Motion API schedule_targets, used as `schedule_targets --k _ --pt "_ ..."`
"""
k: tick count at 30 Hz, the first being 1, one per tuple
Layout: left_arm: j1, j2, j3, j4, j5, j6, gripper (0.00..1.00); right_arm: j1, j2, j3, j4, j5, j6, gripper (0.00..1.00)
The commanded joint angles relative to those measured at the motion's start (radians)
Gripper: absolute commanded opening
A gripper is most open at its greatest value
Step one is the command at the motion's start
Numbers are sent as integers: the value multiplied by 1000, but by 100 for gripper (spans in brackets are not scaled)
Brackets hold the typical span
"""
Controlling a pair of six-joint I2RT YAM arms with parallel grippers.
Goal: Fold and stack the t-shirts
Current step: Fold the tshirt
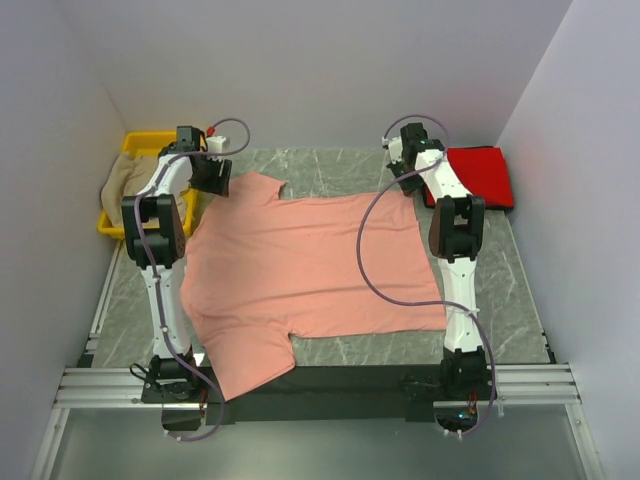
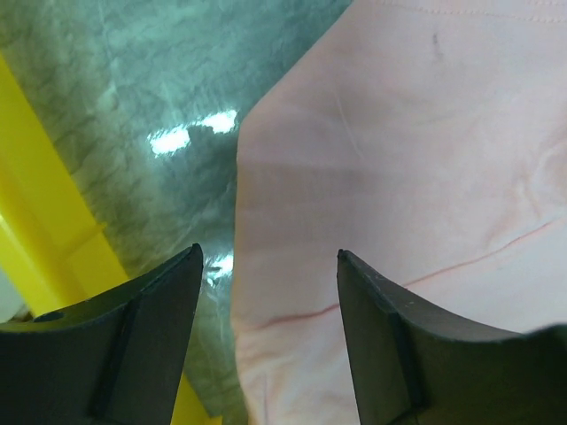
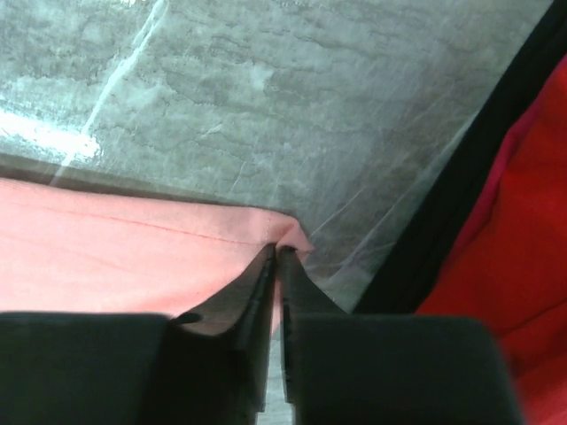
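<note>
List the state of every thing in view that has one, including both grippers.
salmon-pink t-shirt: spread flat on the table, unfolded.
red t-shirt: folded, at the table's far right.
beige-tan t-shirt: crumpled in the yellow bin.
yellow bin: upright, holding that shirt.
left gripper: open, over the salmon-pink t-shirt's edge.
right gripper: shut on the salmon-pink t-shirt's corner.

3 t-shirts: 1 salmon-pink t-shirt (image 1: 310,270), 1 red t-shirt (image 1: 478,172), 1 beige t-shirt (image 1: 122,180). 1 yellow bin (image 1: 148,140). 1 bench (image 1: 340,170). 2 arms: left arm (image 1: 160,290), right arm (image 1: 458,285). 2 grippers: left gripper (image 2: 270,257), right gripper (image 3: 276,251).
</note>
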Motion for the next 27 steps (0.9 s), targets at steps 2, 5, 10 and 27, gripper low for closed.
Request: schedule_targets --k 2,5,10,27 --pt "5 31 43 52 -5 -23 67 7 28 21 -25 1 -14 3" --pt "-5 58 53 65 -26 -21 67 6 25 10 -16 9 -13 0" --pt "-11 100 82 45 -32 -22 62 6 -22 -65 44 21 -8 0" --pt "-15 33 37 -12 -94 -103 60 -2 -47 -82 65 21 -11 0"
